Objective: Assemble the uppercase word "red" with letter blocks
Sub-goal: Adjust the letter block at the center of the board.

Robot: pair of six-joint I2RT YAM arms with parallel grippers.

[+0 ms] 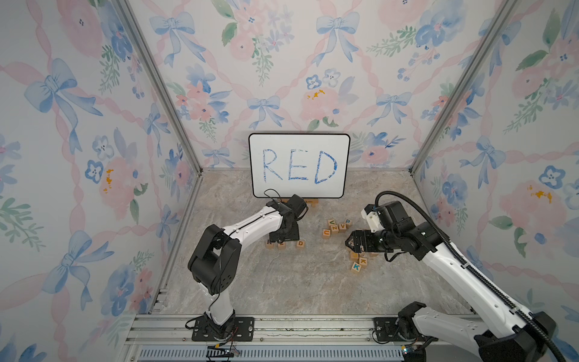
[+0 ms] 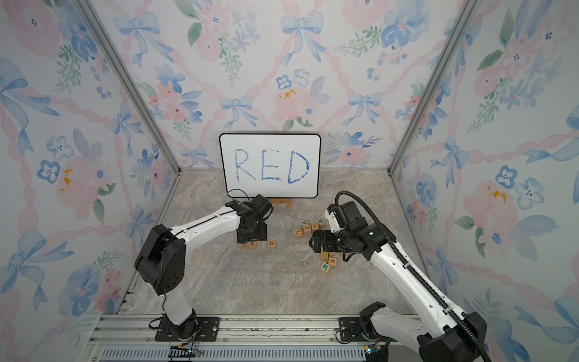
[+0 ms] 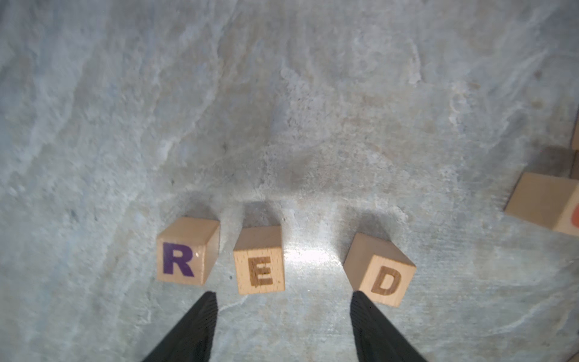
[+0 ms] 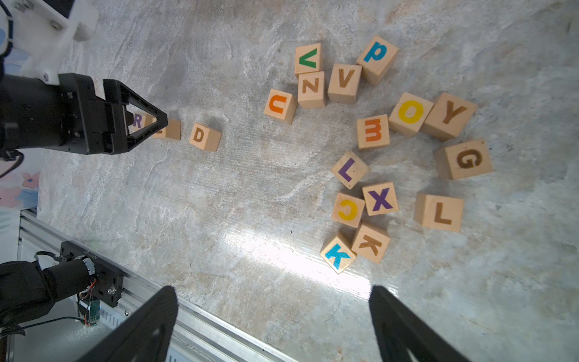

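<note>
R [image 3: 185, 250], E [image 3: 259, 260], D [image 3: 380, 271] stood in order, D skewed, apart. The left tool [image 3: 283, 294] gaped empty; D likely needed nudging left.

A wide bare stretch of table [image 1: 266, 282] is recorded near the row, unobstructed down to the rail [image 1: 282, 326]. A passable gap is found between the E block [image 3: 259, 261] and D block [image 3: 380, 271]. Only a slit is found between the R block [image 3: 185, 252] and E. Access from above to R and E is blocked by the left gripper [image 3: 283, 294], its jaws spread. The right side is cluttered by spare blocks [image 4: 344, 84], overhung by the wide-spread right gripper [image 4: 272, 291]. The far centre is closed off by the whiteboard [image 1: 299, 166].
</note>
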